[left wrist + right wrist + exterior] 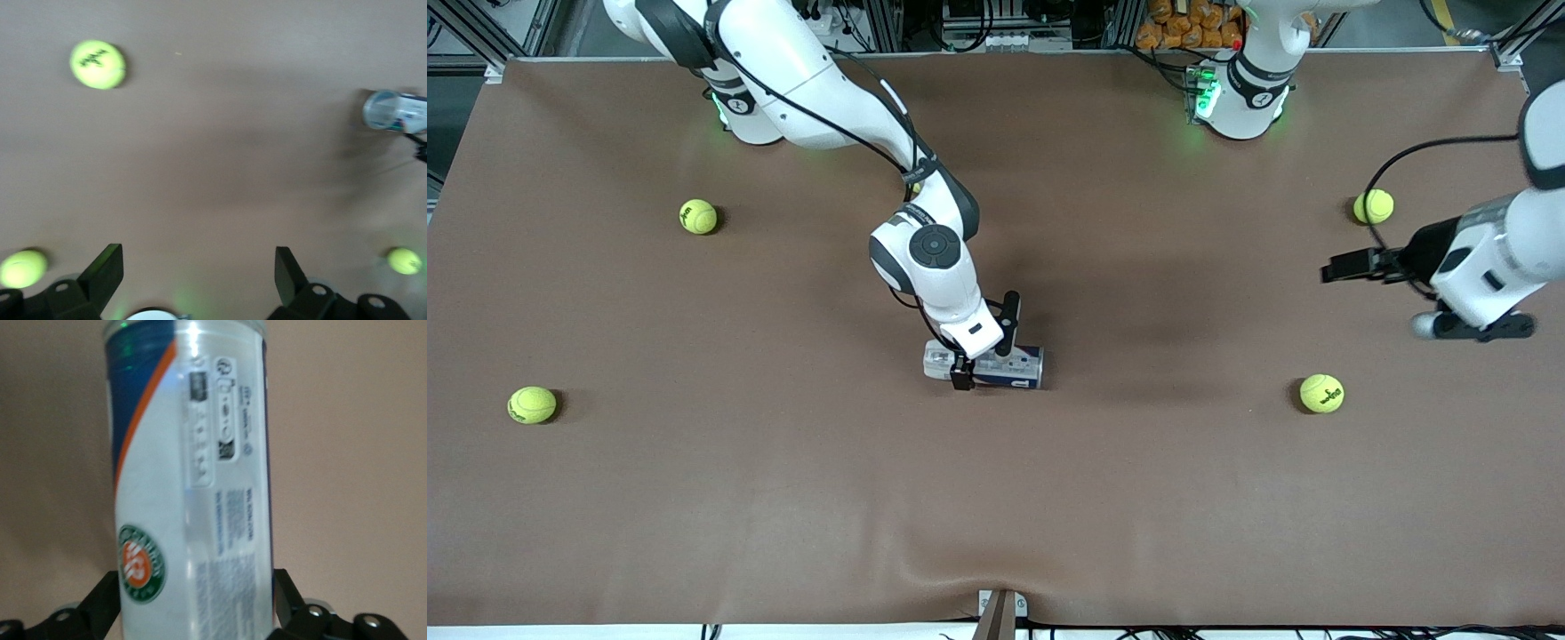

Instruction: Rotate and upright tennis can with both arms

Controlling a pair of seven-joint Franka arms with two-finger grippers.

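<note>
Can (996, 365) lay on its side mid-table, long axis running between the arms' ends. Right gripper (983, 347) straddled it from above, fingers (100, 603) spread on either side of the label, not clamping. Left gripper (1352, 266) hung with its fingers (103, 270) spread wide, holding nothing, over the left arm's end of the table (783, 498); that arm was moving. Five balls, one (1321, 393) nearer the camera than that gripper, lay scattered.
</note>
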